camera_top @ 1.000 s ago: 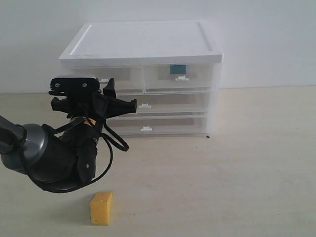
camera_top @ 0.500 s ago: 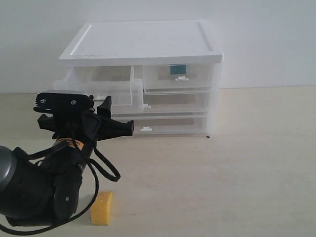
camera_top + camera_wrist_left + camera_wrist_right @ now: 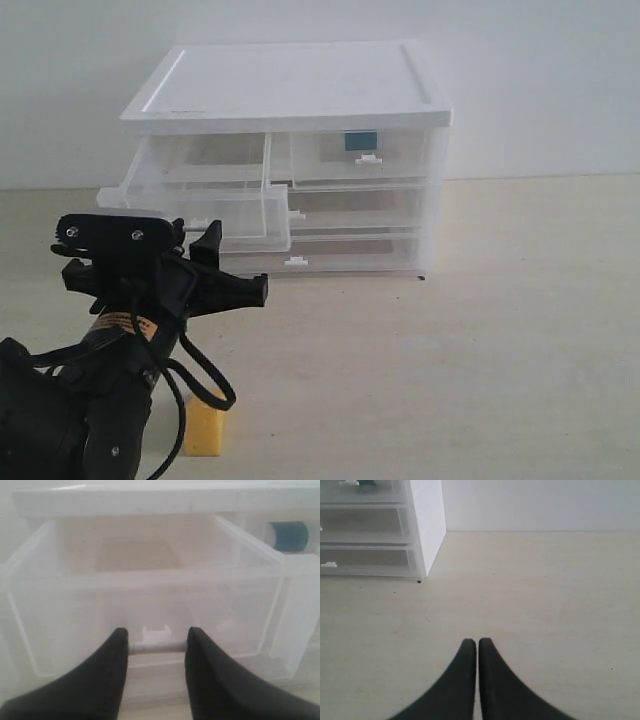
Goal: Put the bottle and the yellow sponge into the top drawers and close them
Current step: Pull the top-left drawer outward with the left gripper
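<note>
The top left drawer of the white-topped cabinet stands pulled out and looks empty. My left gripper is at its front, and in the left wrist view the gripper holds the drawer's small white handle between its tips. The bottle, with its teal label, lies inside the closed top right drawer. The yellow sponge sits on the table, partly behind my left arm. My right gripper is shut and empty above bare table.
Two full-width drawers below are closed. The cabinet's corner shows in the right wrist view, with tabletop beside it. A white wall stands behind. The right arm is outside the exterior view.
My left gripper has drawn back toward the camera, pulling the top left drawer out from shut to well open. The arm now covers part of the sponge.
</note>
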`<state>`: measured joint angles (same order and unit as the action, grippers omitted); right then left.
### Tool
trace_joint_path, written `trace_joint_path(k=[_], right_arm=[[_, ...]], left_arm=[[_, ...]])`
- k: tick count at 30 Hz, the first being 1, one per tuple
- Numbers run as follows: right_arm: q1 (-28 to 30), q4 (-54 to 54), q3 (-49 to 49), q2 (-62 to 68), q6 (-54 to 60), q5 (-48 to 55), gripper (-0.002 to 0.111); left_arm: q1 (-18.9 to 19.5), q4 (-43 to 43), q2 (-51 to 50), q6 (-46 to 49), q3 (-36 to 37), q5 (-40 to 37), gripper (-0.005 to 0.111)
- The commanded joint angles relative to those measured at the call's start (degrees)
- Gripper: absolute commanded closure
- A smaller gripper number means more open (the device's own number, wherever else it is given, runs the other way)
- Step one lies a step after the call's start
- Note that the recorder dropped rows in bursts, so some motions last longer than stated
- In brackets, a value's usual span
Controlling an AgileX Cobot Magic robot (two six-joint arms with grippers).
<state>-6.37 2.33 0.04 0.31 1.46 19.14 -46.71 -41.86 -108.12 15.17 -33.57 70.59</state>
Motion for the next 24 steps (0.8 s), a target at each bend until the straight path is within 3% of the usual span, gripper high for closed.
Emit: trace_joint_path(k=[1,9,11,18,20,24], right_arm=[[0.1,-0.1,0.0,-0.3,0.1,-0.1,0.108],[0.1,-0.1,0.0,-0.3,-0.1,-0.1,0.108],[0.1,-0.1,0.0,-0.3,-0.1,-0.1,0.108],[0.1,-0.1,0.0,-0.3,-0.1,-0.1,0.108],[0.1,-0.1,0.0,-0.3,-0.1,-0.1,0.108],[0.1,-0.1,0.0,-0.3,-0.1,-0.1,0.108]], left_arm=[[-1.4,-0.4,0.5,-0.2,0.9,-0.6,0.103],[-3.1,-1.2,0.5,-0.2,0.9,-0.6,0.099],[-3.1,-1.4,0.5,-0.2,0.9,-0.6,0.090],[-3.1,-2.0,0.5,-0.2,0.9,-0.6,0.041],[-3.1,-3.7,0.5,-0.2,0.9,-0.6,0.034],[-3.1,-8.1,0.5,0.0,0.9,-0.6,0.030]])
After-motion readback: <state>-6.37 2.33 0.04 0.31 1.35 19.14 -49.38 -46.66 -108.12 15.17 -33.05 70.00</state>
